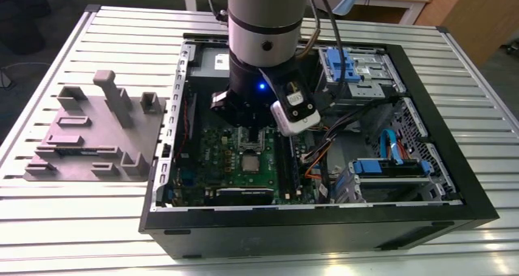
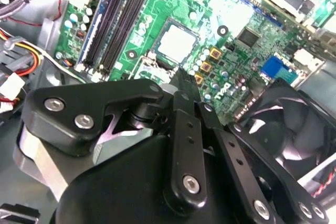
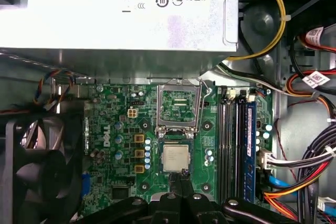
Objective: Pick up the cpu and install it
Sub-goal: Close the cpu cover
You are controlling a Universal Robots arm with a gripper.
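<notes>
The cpu (image 3: pixel 175 158) lies flat in its socket on the green motherboard (image 3: pixel 121 129), just beside the raised socket frame (image 3: pixel 178 106), inside the open computer case (image 1: pixel 454 191) on the slatted surface (image 1: pixel 73 221). If the chip sits slightly crooked, pressing could bend the contacts. The gripper (image 3: pixel 182 174) hangs right at the chip's edge; its jaws look nearly together and hold nothing.
</notes>
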